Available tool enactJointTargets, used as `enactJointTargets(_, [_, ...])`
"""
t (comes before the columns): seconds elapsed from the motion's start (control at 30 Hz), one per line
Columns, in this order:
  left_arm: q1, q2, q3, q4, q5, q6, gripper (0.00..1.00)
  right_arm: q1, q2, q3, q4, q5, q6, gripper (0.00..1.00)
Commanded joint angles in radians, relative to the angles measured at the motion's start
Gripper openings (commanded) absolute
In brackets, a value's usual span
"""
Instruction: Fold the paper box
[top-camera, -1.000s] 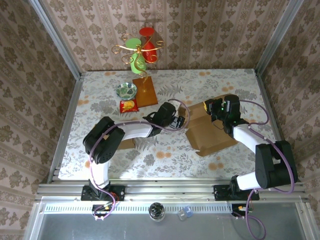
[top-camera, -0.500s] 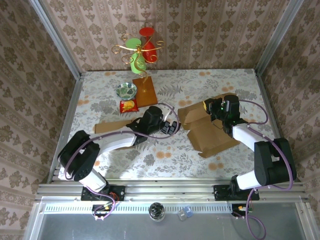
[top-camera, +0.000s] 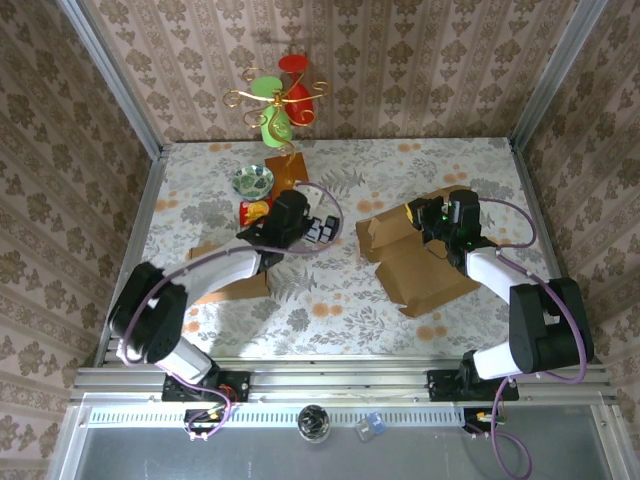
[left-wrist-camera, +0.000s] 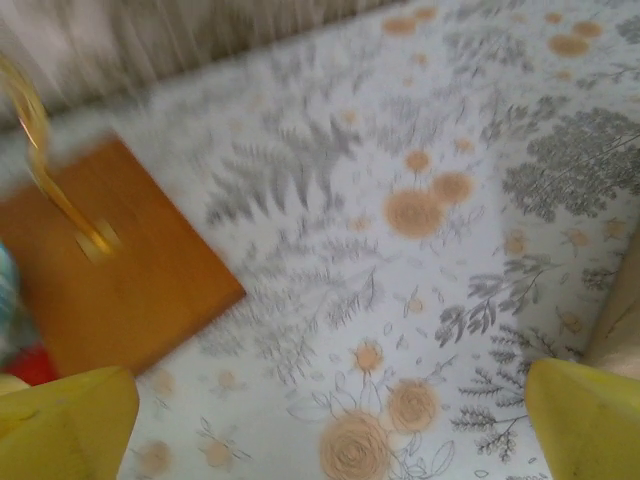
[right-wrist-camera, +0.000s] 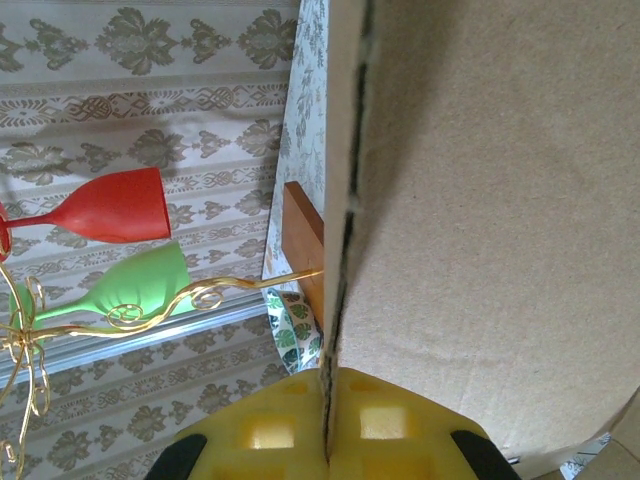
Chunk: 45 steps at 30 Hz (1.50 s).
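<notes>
Now | paper box (top-camera: 425, 275) right of centre on the worktop (top-camera: 330, 295) | right jaws clenched on its far flap | left jaws released, well apart | hold your right grip firm; bring left to the crease

Matt, fibrous cardboard paper box (right-wrist-camera: 480, 200)

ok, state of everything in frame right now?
left end effector: open, empty, over the table.
right end effector: shut on the paper box.
paper box: partly folded, one panel held on edge.
cardboard sheet: flat on the table.
bowl: upright.
cup stand: upright.
</notes>
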Motion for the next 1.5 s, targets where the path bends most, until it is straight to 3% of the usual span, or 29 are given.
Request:
enactJointTargets(0.0, [-0.114,-0.064,0.006,0.195,-0.431,0.251,1.0,-0.007,-0.026,0.004,-0.013,-0.016,-0.027,0.0])
enactJointTargets(0.03, [-0.098,-0.069,-0.02,0.233,-0.456,0.193,1.0,-0.007,-0.024,0.002,-0.008,-0.015,-0.024,0.0])
enactJointTargets(0.07, [-0.068,-0.094,-0.024,0.164,-0.337,0.138,1.0,-0.007,-0.021,0.002,-0.005,-0.015,-0.021,0.0])
enactJointTargets(0.13, [0.033,-0.141,-0.025,0.056,0.06,0.009,1.0,-0.007,-0.016,0.005,-0.003,-0.017,-0.021,0.0])
enactJointTargets(0.17, [0.062,-0.138,-0.02,0.032,0.131,-0.067,1.0,-0.006,-0.017,0.008,-0.003,-0.016,-0.022,0.0])
enactJointTargets(0.27, [0.062,-0.083,0.034,-0.145,0.151,-0.159,0.88,-0.007,-0.018,0.012,-0.006,-0.01,-0.024,0.0])
enactJointTargets(0.37, [0.044,-0.065,-0.106,0.024,0.234,-0.126,0.77,-0.007,-0.013,0.012,0.004,-0.01,-0.019,0.0])
enactJointTargets(0.43, [0.044,-0.032,-0.175,0.137,0.29,-0.105,0.76,-0.007,-0.012,0.006,0.011,-0.008,-0.019,0.0])
enactJointTargets(0.6, [0.063,0.117,-0.114,0.163,0.389,-0.081,0.67,-0.007,-0.004,-0.023,0.056,-0.006,-0.005,0.0])
enactJointTargets(0.8, [0.105,0.246,-0.108,0.373,0.532,-0.061,0.54,-0.007,0.018,-0.054,0.125,-0.016,0.001,0.0])
enactJointTargets(1.03, [0.088,0.315,-0.037,0.377,0.628,0.005,0.53,-0.008,0.079,-0.096,0.289,-0.036,0.044,0.0])
enactJointTargets(1.47, [0.071,0.393,0.06,0.329,0.735,0.074,0.52,-0.008,0.089,-0.092,0.264,-0.063,0.039,0.0])
